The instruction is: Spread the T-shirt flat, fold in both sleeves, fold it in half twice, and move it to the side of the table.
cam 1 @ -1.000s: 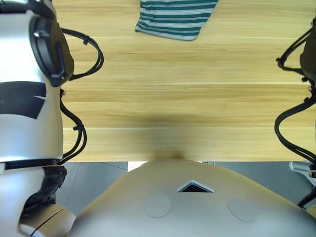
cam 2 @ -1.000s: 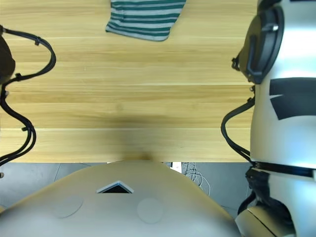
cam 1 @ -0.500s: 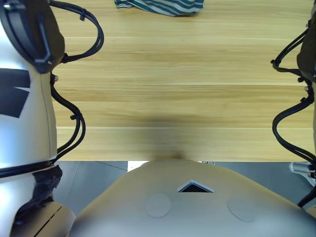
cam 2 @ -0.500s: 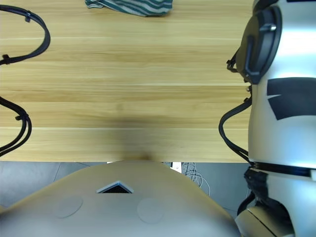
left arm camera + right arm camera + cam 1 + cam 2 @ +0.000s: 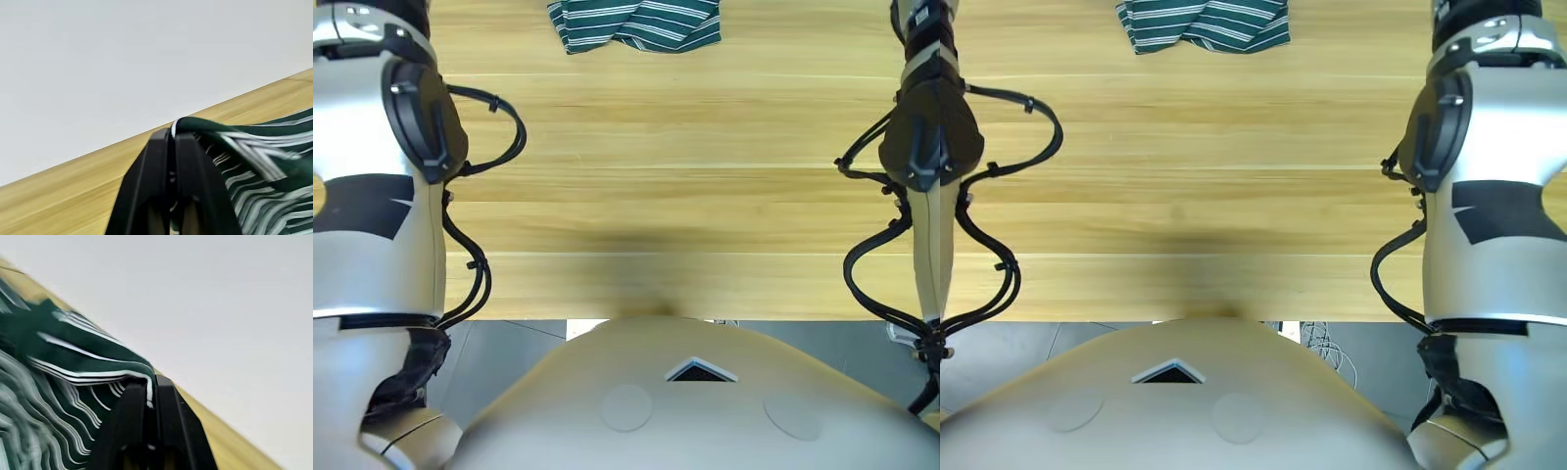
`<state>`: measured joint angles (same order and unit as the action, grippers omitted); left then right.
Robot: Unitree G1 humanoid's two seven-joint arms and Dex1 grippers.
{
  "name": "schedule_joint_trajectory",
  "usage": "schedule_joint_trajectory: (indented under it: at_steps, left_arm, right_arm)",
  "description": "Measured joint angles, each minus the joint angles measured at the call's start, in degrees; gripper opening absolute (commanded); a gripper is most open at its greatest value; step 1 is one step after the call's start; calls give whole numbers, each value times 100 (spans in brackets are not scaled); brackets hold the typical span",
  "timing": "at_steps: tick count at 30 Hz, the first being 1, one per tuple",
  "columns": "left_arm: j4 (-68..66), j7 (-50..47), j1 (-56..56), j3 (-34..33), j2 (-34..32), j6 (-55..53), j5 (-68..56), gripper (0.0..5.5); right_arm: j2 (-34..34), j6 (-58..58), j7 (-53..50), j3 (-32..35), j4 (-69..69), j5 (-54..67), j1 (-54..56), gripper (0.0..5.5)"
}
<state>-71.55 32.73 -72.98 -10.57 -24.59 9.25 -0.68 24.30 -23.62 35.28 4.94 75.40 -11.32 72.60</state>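
Note:
The T-shirt point(image 5: 636, 23) is dark green with thin white stripes. Its lower edge lies rumpled on the far part of the wooden table point(image 5: 666, 196), running off the top of the head views. In the left wrist view my left gripper point(image 5: 173, 142) is shut on a fold of the T-shirt point(image 5: 254, 161), held over the table's far edge. In the right wrist view my right gripper point(image 5: 149, 391) is shut on another fold of the T-shirt point(image 5: 58, 372). Both arms stretch forward at the sides of the head views.
The table's near edge point(image 5: 705, 319) lies close to my body, with grey floor below. Bare wood stretches between my two arms. A pale wall point(image 5: 122, 58) stands behind the table's far edge.
The visible hem of the T-shirt slid away to the top edge, then came back a little and lies more bunched. Both arms have shifted at the sides.

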Motion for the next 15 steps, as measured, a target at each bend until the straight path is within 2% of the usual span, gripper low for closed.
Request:
schedule_joint_trajectory:
  at_steps: [2, 6, 9, 12, 13, 15]
  left_arm:
    - [639, 497, 433, -20, -52, 101, -224, 0]
    - [3224, 1516, 2733, 21, -66, 125, -887, 0]
    - [4397, 1848, 5004, 151, -153, 665, -860, 0]
    - [4929, 1918, 7241, 680, -210, 1654, -293, 0]
    - [4964, 1877, 7775, 895, -252, 2017, -119, 0]
    - [5058, 1741, 8117, 1055, -372, 2486, 17, 0]
  right_arm:
    - [125, -489, 717, 7, -209, 189, -336, 3]
    - [465, -1434, 2098, 127, -871, 902, -1796, 3]
    - [852, -2249, 2279, -29, -1496, 877, -3470, 3]
    - [1102, -2960, 2278, -550, -2045, 409, -5300, 3]
    - [1156, -3152, 2134, -666, -2153, 319, -5772, 3]
    - [1415, -3224, 1874, -739, -2321, 215, -6118, 3]
